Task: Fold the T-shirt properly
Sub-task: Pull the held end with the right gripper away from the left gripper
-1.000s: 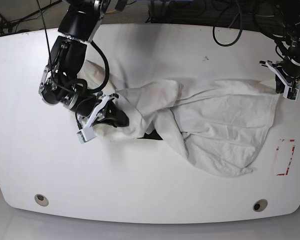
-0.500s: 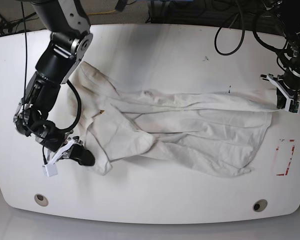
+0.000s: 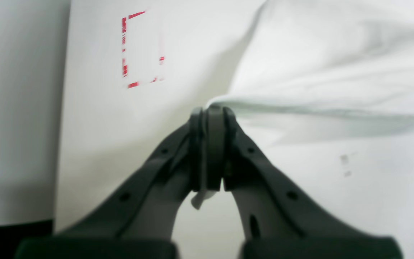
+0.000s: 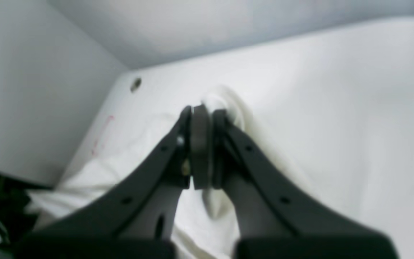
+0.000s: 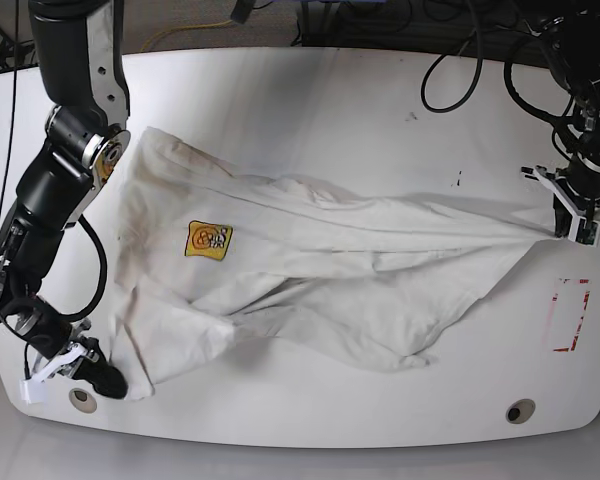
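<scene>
**Shirt pulled out wide between both hands**

Base view, left side: right hand [image 5: 108,380] sits at the near-left corner of the surface [image 5: 310,90], clamped on a corner of the shirt [image 5: 330,270]. A second ago it was up mid-left with the cloth bunched around it; half a second ago halfway down. The right wrist view shows the jaws pressed together with white cloth pinched between them and a tuft poking out below.

Middle: shirt now spread across the surface in a long, wrinkled diagonal sheet, held up at left. A yellow-orange logo [image 5: 208,240] now faces up on the left part; a second ago it was hidden in the crumple, and the dark patch seen then under the folds is gone. Lower hem sags toward the near edge.

Right: left hand [image 5: 570,222] near the right edge, much where it was, clamped on the shirt's far corner, cloth drawn taut to a point. Left wrist view: jaws together on a thin fold. Red mark [image 5: 569,314] on the surface nearby, now uncovered and apart from the cloth.
</scene>
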{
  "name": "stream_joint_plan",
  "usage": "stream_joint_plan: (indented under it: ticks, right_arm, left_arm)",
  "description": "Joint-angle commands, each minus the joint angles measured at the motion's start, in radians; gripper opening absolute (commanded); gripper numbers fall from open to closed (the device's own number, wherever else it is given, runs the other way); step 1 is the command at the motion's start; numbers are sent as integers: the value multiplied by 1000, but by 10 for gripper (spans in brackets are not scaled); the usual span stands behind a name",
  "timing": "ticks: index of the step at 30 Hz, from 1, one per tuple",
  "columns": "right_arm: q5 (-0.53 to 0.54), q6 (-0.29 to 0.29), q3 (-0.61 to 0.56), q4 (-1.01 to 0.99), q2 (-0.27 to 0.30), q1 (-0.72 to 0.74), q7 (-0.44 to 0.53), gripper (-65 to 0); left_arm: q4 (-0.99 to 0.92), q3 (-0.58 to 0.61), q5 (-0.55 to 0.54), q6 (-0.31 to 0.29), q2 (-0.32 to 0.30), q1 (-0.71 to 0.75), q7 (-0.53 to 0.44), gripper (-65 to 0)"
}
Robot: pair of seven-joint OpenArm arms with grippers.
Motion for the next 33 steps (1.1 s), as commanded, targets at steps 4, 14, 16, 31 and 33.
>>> stream_joint_plan:
  ticks: [4,14,16,31,33]
  right_arm:
    - [31,6,-15,-97,51,77,109,-625]
    - [37,-9,-140,-59,108,11,191,-3]
    - [37,-11,-139,-25,111,-20,193,-17]
    - [91,-34,-137,266,136,-442,188,-149]
    - [89,-57,-137,301,134,-493,190,-147]
  left_arm:
    - [18,6,2,1,-14,-2,-23,-650]
    - [14,7,5,1,-9,0,-23,-650]
    - [14,9,5,1,-9,-2,-23,-650]
    - [-2,7,6,1,-8,0,-23,-650]
    - [-3,7,6,1,-8,-2,-23,-650]
